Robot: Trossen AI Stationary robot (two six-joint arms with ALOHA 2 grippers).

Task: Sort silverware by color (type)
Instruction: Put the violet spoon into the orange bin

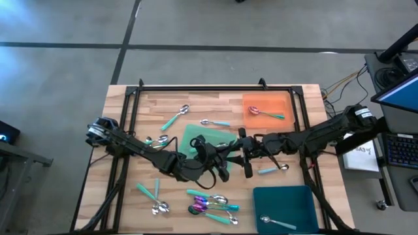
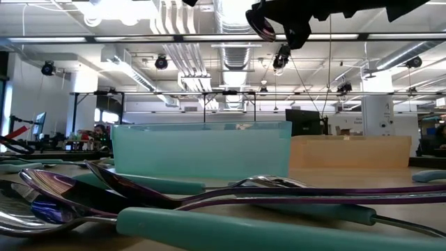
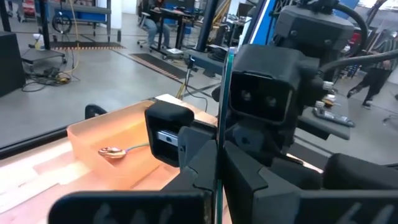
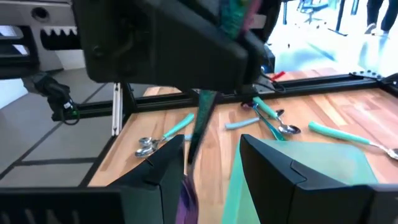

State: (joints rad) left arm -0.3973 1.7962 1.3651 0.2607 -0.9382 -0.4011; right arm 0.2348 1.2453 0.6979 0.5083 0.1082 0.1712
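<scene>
Left gripper (image 1: 225,160) clamps a teal-handled utensil (image 3: 219,134) mid-table; spread right gripper (image 1: 247,155) faces it from 3 o'clock, orange tray (image 1: 283,102) beyond.

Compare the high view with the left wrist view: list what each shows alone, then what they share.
Only the high view: the green tray, the dark teal tray with one spoon, loose spoons across the table, and both arms meeting mid-table.

Only the left wrist view: the thin teal utensil standing upright in the shut left tool, close to the right arm's wrist, and people in the room behind.

Both: the orange tray with one spoon in it.
</scene>
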